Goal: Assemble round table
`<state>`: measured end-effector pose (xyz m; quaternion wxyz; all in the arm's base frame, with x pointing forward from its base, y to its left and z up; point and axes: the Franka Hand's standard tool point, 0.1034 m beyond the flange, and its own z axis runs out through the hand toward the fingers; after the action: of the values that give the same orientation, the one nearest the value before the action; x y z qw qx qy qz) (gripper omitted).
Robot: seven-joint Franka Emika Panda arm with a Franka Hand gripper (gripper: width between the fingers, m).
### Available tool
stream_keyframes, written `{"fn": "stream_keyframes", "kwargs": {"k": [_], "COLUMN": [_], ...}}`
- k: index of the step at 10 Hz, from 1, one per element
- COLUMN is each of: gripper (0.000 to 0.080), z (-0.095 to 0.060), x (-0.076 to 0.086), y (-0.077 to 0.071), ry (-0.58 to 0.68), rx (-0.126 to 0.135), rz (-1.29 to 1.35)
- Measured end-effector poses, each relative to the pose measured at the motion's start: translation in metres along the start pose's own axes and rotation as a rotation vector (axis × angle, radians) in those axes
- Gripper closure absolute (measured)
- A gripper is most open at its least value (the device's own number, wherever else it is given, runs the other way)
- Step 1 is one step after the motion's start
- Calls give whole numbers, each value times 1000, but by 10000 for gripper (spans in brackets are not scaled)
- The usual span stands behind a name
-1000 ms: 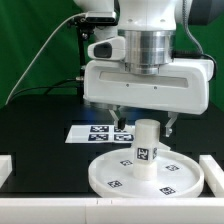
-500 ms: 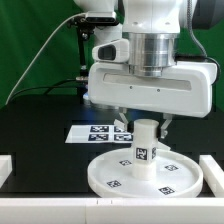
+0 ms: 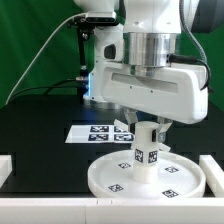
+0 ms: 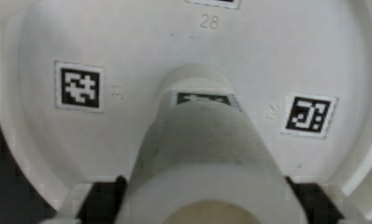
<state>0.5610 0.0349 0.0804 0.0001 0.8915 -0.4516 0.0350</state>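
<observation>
1. The large rimmed round disc [image 3: 100,176] lies flat on the black table [image 3: 40,130], at the near edge of it in the exterior view; several square black-and-white tags [image 3: 168,172] are on its upper face.
2. The short cylindrical post [image 3: 146,166] stands upright about in the middle of the round disc, its foot touching the disc; it carries two tags on its side that faces the exterior view.
3. The gripper [image 3: 148,130] hangs straight above the centre of the round disc; its two fingers [image 3: 134,127] come down on both sides of the top of the post.
4. The jaws are narrow; in the wrist view the dark fingers [image 4: 108,200] lie against the two sides of the post [image 4: 201,150], so the gripper is gripping the post.
5. Also in the wrist view, the round disc [image 4: 147,40] fills the picture under the post; three of its tags [image 4: 80,85] show, one on each side of the post and one partly cut off at the top edge.
6. The marker board [image 3: 92,132] lies flat on the table behind the round disc, apart from it.
7. A white rail [image 3: 6,168] stands on the exterior view's left of the round disc; another like it stands on the exterior view's right.
</observation>
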Motion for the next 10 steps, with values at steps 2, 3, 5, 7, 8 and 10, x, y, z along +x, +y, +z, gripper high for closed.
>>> {"fn": "stream_keyframes", "kwargs": {"k": [2, 3, 5, 7, 8, 10], "gripper": [393, 393, 393, 393, 393, 393], "z": [0, 1, 2, 2, 3, 3], "x": [-1, -1, 1, -1, 0, 0], "y": [-4, -3, 1, -1, 0, 0], "ry": [1, -14, -87, -163, -174, -176], "rx": [18, 24, 60, 91, 97, 96], "rz": [203, 350, 626, 907, 938, 949]}}
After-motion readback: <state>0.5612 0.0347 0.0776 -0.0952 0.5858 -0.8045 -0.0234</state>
